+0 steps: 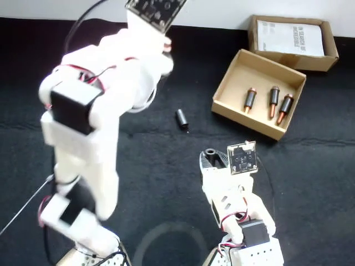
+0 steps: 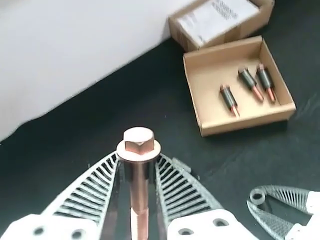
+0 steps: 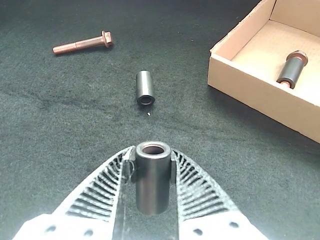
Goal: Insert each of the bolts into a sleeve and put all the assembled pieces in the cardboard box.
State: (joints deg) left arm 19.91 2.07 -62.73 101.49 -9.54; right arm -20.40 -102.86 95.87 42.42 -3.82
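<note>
The right gripper (image 3: 152, 152) clamps one dark, hollow sleeve (image 3: 152, 180). The left gripper (image 2: 139, 159) pinches one copper-coloured flanged bolt (image 2: 138, 146). In the high view a second sleeve (image 1: 182, 118) lies at 11 o'clock from the right gripper, with a second bolt (image 3: 82, 43) beyond it. At 1 o'clock, the cardboard box (image 1: 252, 72) holds three assembled pieces (image 1: 274, 98).

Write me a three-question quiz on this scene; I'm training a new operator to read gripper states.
1. True or false: the left gripper is shut on a copper-coloured hex-head bolt.
2. How many assembled bolt-in-sleeve pieces lie in the open brown cardboard box?
3. The right gripper holds: A) a loose bolt; B) a dark cylindrical metal sleeve; C) nothing.
Key: 1 true; 2 three; 3 B.
</note>
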